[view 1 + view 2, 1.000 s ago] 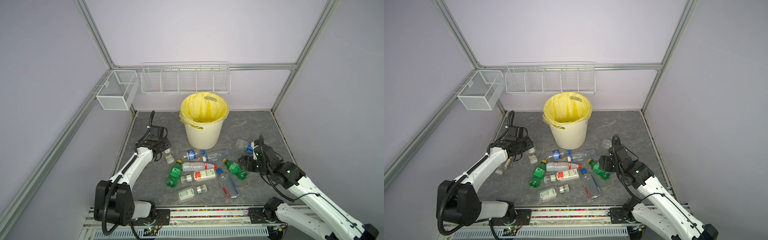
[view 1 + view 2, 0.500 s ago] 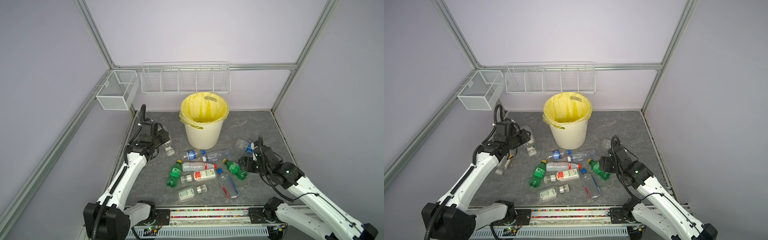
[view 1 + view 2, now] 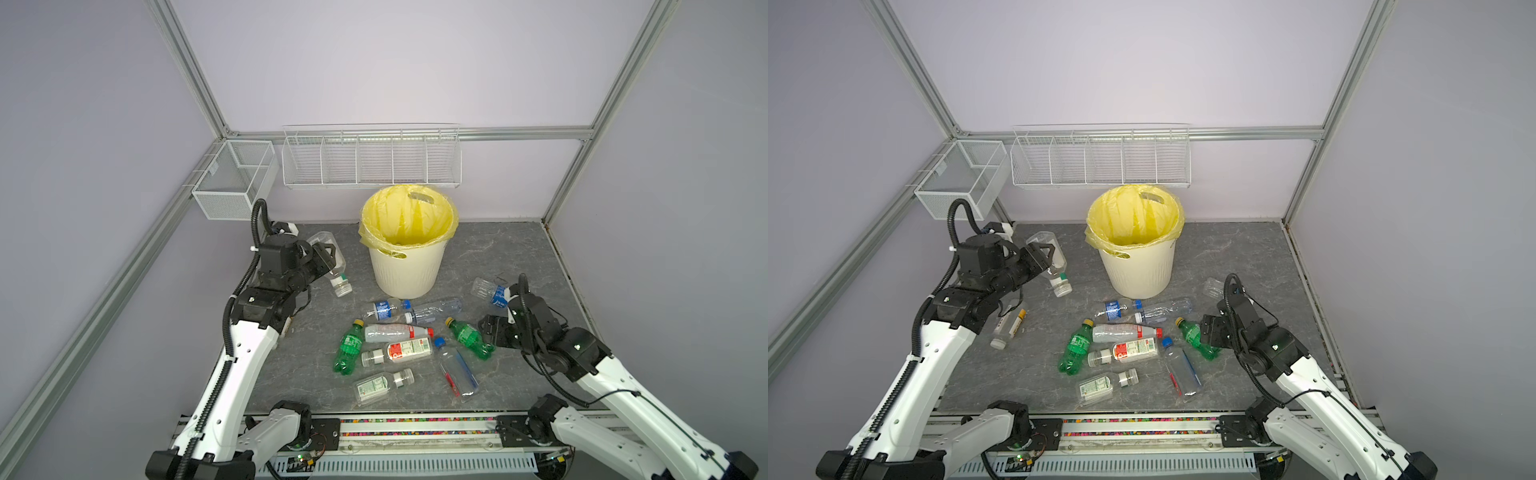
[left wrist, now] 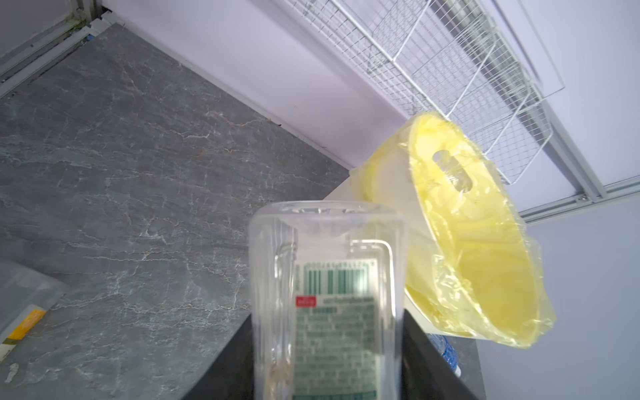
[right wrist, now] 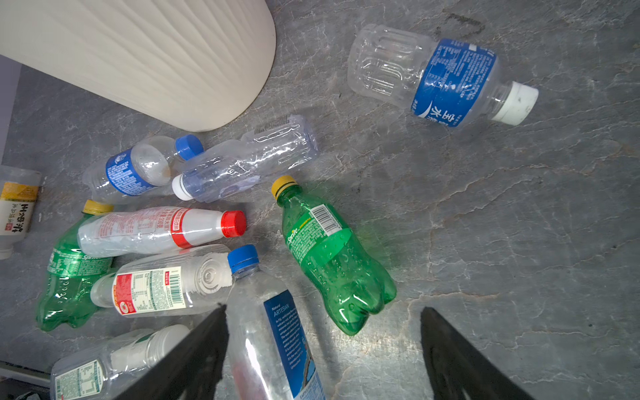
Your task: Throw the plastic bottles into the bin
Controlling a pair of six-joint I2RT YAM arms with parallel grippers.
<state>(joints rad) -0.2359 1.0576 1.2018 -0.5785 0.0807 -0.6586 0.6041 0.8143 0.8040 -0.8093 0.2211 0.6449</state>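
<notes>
Standing at the back of the grey table (image 3: 498, 257), the bin (image 3: 405, 270) is offering its yellow-lined mouth to one side of the loaded arm, not beneath it. So the biggest risk is a sideways carry that is running too low and is knocking the bucket's wall or snagging the loose liner (image 4: 485, 277) off the rim. The plastic bottles (image 3: 395, 345) are lying spread out in front of the bin, with none showing inside it, and a low sweep by either arm is risking scattering them. The left gripper (image 3: 326, 255) is holding its jaws about half open around a clear bottle (image 4: 327, 294) with a green label, lifted off the table just left of the bin. That thin, smooth wall is looking apt to slip or crumple, and an early release is likely sending it onto the table outside. The right gripper (image 3: 490, 332) is hovering with jaws spread wide and empty beside a green bottle (image 5: 332, 256), whose round body is liable to roll off if one finger is touching it first.
</notes>
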